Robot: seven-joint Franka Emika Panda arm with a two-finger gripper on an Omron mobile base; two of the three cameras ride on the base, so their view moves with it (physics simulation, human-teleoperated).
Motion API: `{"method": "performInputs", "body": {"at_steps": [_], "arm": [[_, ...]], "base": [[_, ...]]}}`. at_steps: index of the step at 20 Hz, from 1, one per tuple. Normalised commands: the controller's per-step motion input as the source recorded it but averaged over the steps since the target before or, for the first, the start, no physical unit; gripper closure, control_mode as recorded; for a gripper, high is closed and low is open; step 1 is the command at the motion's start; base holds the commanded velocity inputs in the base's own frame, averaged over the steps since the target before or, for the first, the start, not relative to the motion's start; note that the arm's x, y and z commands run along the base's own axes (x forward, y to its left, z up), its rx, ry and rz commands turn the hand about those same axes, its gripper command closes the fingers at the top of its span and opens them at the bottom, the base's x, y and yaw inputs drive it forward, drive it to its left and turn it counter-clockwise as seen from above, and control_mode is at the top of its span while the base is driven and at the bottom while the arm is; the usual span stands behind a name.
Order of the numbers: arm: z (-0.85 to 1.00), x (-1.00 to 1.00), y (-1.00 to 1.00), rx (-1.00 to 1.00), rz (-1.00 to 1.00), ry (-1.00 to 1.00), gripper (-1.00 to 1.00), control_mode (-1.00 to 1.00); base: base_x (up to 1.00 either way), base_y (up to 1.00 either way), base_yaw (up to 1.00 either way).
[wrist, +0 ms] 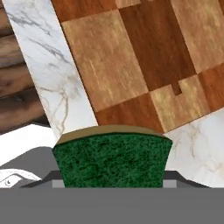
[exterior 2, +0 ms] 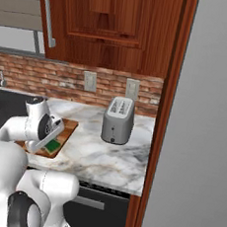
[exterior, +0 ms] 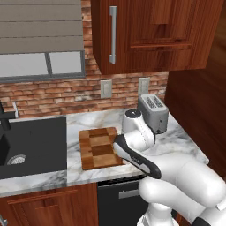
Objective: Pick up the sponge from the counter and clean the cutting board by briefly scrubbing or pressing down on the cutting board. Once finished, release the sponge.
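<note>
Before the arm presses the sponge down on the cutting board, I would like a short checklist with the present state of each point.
1. Sponge held in the gripper: ok; it sits at the fingers in the hand view.
2. Sponge above the cutting board: ok, near the board's front corner in the right base view.
3. Sponge touching the board: cannot tell.
4. Board flat on the counter: ok.
5. Board surface free of other things: ok for the visible part.
6. Toaster apart from the board: ok.
</note>
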Motion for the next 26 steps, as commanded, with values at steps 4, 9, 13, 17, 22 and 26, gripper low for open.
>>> {"method": "performInputs", "body": {"at_steps": [4, 9, 13, 17, 22, 26], "arm": [[-0.18, 0.07, 0.32, -0.06, 0.46, 0.06, 1.0, -1.0], [-0.23, 0.09, 0.24, -0.06, 0.35, 0.02, 1.0, -1.0], [-0.3, 0.16, 0.25, -0.09, 0.28, 0.02, 1.0, -1.0], [-0.32, 0.26, 0.17, -0.09, 0.23, 0.0, 1.0, -1.0], [-0.37, 0.42, 0.06, -0.07, 0.2, 0.02, 1.0, -1.0], [-0.3, 0.51, 0.0, -0.03, 0.14, 0.03, 1.0, -1.0]], "base": [[0.0, 0.0, 0.0], [0.0, 0.0, 0.0], [0.0, 0.0, 0.0], [0.0, 0.0, 0.0], [0.0, 0.0, 0.0], [0.0, 0.0, 0.0]]}}
